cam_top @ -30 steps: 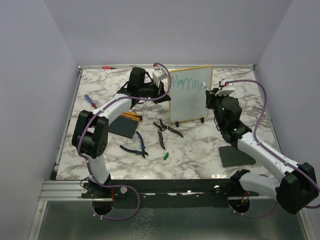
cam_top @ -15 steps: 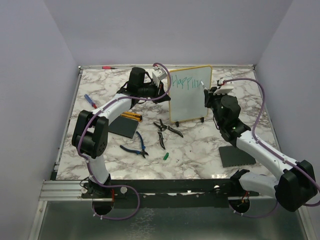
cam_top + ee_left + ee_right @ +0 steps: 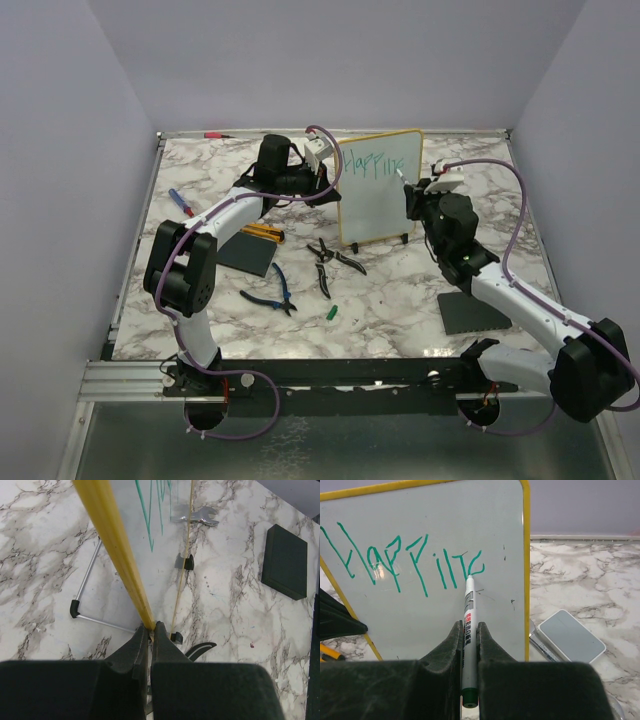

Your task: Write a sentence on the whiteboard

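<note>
The whiteboard [image 3: 378, 200] stands upright at the back middle of the table, its yellow rim [image 3: 112, 540] pinched at the left edge by my left gripper [image 3: 150, 627], which is shut on it [image 3: 332, 165]. The sentence [image 3: 400, 560] reads "Happine" in teal-green letters along the board's top [image 3: 378, 163]. My right gripper [image 3: 468, 627] is shut on a white marker [image 3: 468, 607] with a green end. The marker's tip touches the board [image 3: 395, 625] just below the last curved letter. In the top view this right gripper [image 3: 410, 192] is at the board's right side.
Two dark grey pads [image 3: 245, 253] [image 3: 470, 313] lie on the marble table. Blue-handled pliers [image 3: 272, 290], black pliers [image 3: 332, 258] and a green cap [image 3: 331, 313] lie in front of the board. A grey-white flat box [image 3: 570, 636] and a wrench [image 3: 197, 516] lie near the board.
My right gripper has shifted a little left and down with the marker, and a new curved letter has appeared at the end of the writing. The left arm has not moved.
</note>
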Controlling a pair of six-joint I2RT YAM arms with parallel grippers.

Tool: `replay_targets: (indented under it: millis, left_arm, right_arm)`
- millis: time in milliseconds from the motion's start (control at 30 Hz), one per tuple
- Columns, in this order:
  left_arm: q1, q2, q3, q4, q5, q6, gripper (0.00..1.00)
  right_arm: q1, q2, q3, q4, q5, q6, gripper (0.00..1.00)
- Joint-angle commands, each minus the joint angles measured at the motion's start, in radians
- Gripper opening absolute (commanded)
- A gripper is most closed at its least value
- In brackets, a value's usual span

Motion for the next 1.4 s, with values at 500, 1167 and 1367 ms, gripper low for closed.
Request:
replay_targets:
  millis: [500, 1167, 1367]
  left_arm:
    - [-0.005, -0.043, -0.01, 0.002, -0.013, 0.036, 0.0]
    - [-0.005, -0.046, -0.012, 0.002, -0.011, 0.036, 0.0]
    - [-0.005, -0.046, -0.012, 0.002, -0.01, 0.036, 0.0]
  right_arm:
    - [-0.005, 0.003, -0.009, -0.043, 0.11, 0.02, 0.01]
    - [-0.005, -0.022, 0.04, 0.024, 0.141, -0.045, 0.01]
    - [-0.008, -0.016, 0.052, 0.043, 0.14, -0.057, 0.01]
